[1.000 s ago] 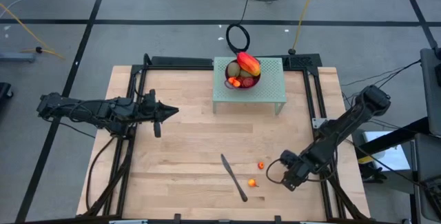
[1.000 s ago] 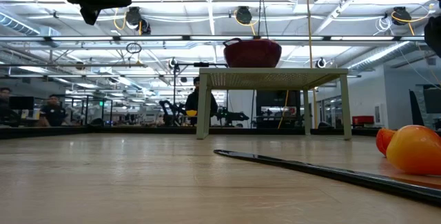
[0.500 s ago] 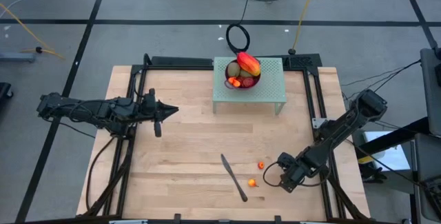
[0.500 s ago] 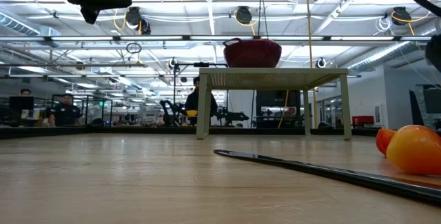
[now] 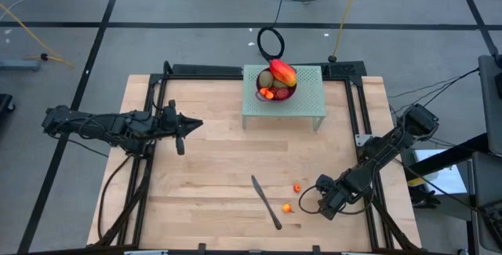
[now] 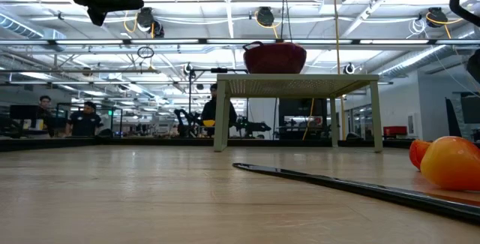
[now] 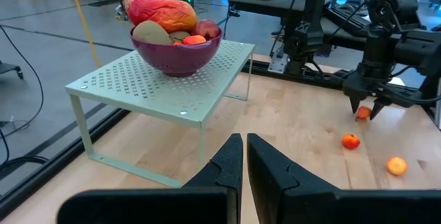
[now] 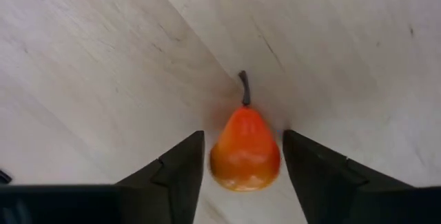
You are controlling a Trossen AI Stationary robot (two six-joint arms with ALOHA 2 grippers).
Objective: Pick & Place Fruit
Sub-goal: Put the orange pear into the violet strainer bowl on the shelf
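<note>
As the right gripper [image 8: 242, 162] straddles a small orange pear-shaped fruit [image 8: 244, 149] on the table, fingers wide, nothing held | close squarely, avoid the stem | left gripper [image 7: 244, 162] closed, empty, waiting high over the table's left side

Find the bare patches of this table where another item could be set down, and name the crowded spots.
Bare wood spans the middle, between the left tool, the pale green perforated stand and the long dark-handled knife. The near-left corner is also free. Crowding is near-right: two tiny orange-red fruits, the knife and the right tool.
</note>
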